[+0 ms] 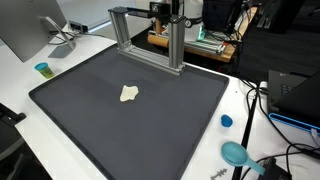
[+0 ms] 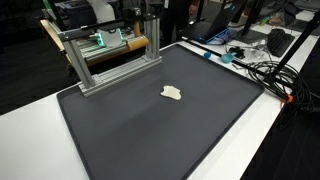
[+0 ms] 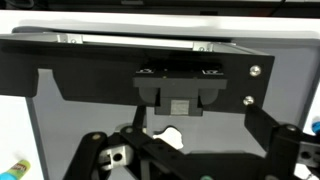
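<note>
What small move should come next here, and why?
Probably bring the gripper out over the mat toward the pale scrap. The pale scrap lies alone mid-mat, the wrist view shows mat and the scrap, and the gripper looks open and empty.

From my station I count one pale crumpled scrap (image 1: 129,93), one dark mat (image 1: 90,120), one metal frame (image 1: 147,38), one monitor (image 1: 25,30), and, on the white surface (image 1: 85,45), one teal cup (image 1: 42,69), one blue cap (image 1: 226,121) and one teal round piece (image 1: 236,153).
</note>
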Motion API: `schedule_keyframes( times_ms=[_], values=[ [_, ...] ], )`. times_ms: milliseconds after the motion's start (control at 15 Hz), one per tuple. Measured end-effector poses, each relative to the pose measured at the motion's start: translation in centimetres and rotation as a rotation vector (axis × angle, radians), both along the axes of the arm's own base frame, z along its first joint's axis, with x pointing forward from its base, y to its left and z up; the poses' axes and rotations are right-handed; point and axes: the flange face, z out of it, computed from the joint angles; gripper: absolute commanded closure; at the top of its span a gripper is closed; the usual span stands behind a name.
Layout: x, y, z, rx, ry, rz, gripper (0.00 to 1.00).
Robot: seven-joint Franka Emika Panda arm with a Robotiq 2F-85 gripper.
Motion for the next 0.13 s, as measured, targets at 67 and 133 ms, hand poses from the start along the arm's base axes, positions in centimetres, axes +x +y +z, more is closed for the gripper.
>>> schedule_keyframes(
  times_ms=[67,133],
  values=[
    [-0.3,0.4,1.4,-0.031,-0.036,0.017,0.00],
    [-0.7,1.0,2.8,-0.062,-0.075,0.038,0.00]
  ],
)
